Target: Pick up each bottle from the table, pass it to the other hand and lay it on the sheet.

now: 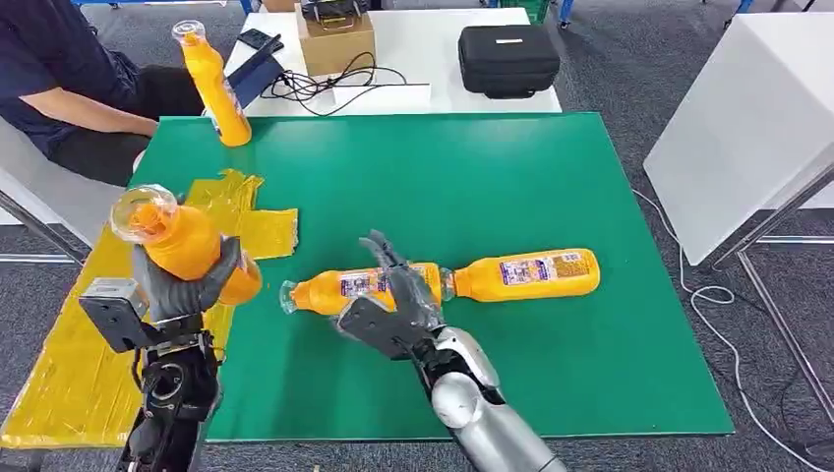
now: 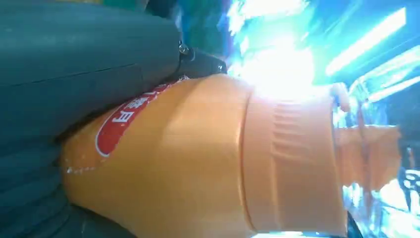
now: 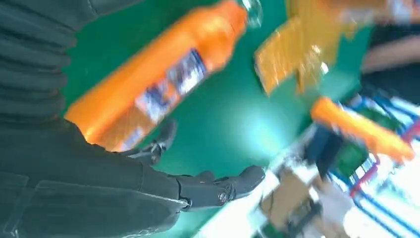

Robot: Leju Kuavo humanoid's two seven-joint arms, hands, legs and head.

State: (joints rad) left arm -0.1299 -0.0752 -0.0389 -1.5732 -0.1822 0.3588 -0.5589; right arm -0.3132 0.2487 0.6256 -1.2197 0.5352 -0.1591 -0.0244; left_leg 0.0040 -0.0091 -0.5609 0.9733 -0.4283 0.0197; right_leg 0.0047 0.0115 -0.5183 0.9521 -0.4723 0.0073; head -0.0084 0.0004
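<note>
Bright even light, wrist views blurred, glare

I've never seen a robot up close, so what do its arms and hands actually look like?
The right arm is smooth, rounded silver metal. Each hand is dark grey: the right hand has slim dark fingers and a ribbed cover. The left hand has thick grey fingers, with a small grey boxy camera and black parts below.

Green table [image 1: 551, 177] carrying a yellow sheet [image 1: 59, 364] at the edge under the left hand's fingers [image 1: 187, 290]. Two bottles lying end to end: one [image 1: 334, 291] under the right hand's fingers [image 1: 398, 270], the other [image 1: 531, 274] just beyond them. Third bottle [image 1: 211, 84] upright, far from both.
</note>
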